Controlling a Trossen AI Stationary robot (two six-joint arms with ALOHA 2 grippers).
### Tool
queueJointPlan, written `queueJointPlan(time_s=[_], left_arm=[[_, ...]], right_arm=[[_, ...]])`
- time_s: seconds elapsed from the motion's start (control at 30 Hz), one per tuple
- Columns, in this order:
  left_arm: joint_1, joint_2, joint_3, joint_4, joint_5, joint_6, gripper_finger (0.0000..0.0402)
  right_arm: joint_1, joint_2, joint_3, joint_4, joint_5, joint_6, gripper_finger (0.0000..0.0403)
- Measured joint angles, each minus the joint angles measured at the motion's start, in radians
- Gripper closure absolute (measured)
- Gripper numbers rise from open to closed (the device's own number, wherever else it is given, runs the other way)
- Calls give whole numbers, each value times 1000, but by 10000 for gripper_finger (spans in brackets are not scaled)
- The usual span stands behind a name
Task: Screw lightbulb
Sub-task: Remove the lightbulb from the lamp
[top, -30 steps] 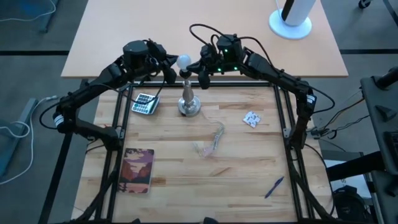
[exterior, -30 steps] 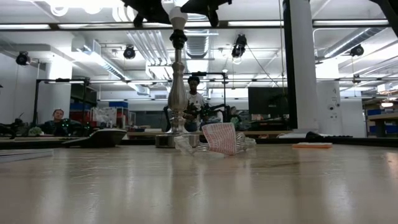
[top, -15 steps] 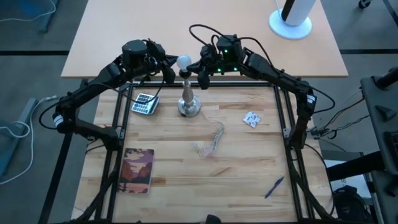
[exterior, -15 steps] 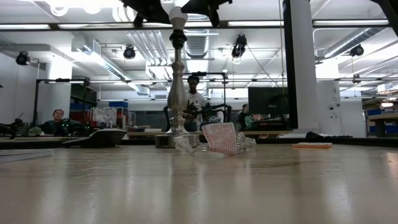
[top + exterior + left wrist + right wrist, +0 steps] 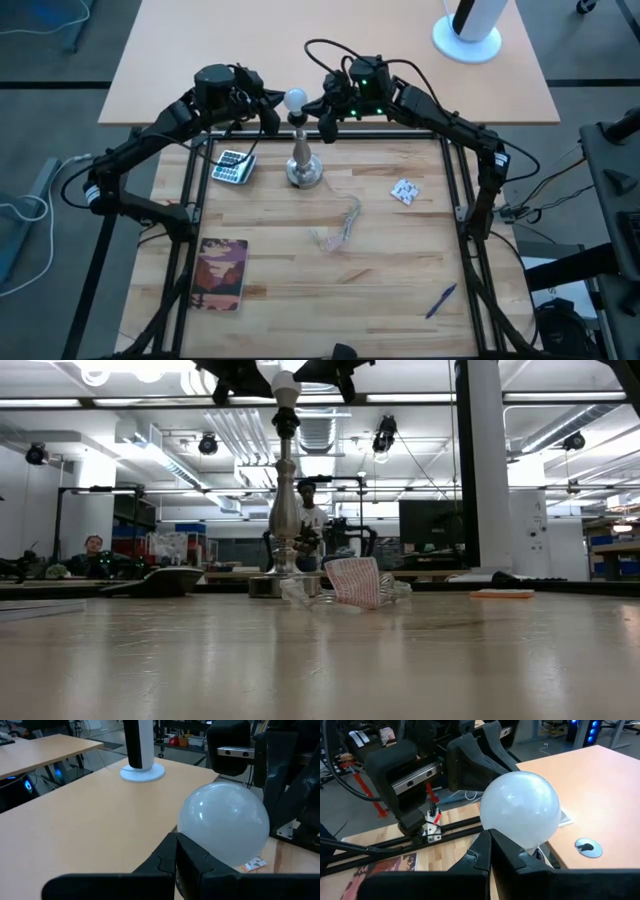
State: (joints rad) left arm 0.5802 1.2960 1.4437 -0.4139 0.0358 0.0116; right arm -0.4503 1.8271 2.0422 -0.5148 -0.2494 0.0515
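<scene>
Bulb [image 5: 295,98] is sitting atop the lamp stand [image 5: 303,160] on the surface [image 5: 400,280]. Left claw [image 5: 272,120] and right claw [image 5: 322,122] are flanking it, both fully closed, gripping nothing.

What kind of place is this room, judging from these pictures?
Probably a robotics lab or workshop. A wooden table sits in a dark metal frame with two arms, more benches with equipment stand behind, and a person sits at one.

Even, bright overhead light; ceiling lamps [image 5: 120,372] glare; soft shadows.
</scene>
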Motion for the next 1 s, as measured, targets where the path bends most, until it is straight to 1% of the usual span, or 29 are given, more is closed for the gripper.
queueJointPlan(time_s=[0.57,0.73,0.87,1.0], left_arm=[[-5,-24,-1,-42,14,-41,402],[-14,-44,-1,-80,60,-48,402],[-14,-62,-1,-118,32,-50,402],[-12,-72,-1,-204,17,-51,402]], right_arm=[[-8,-1,0,-11,41,-27,403],[-18,4,-1,-8,73,-32,403],[-20,2,-2,-59,48,-20,403],[-21,-9,-2,-163,26,7,403]])
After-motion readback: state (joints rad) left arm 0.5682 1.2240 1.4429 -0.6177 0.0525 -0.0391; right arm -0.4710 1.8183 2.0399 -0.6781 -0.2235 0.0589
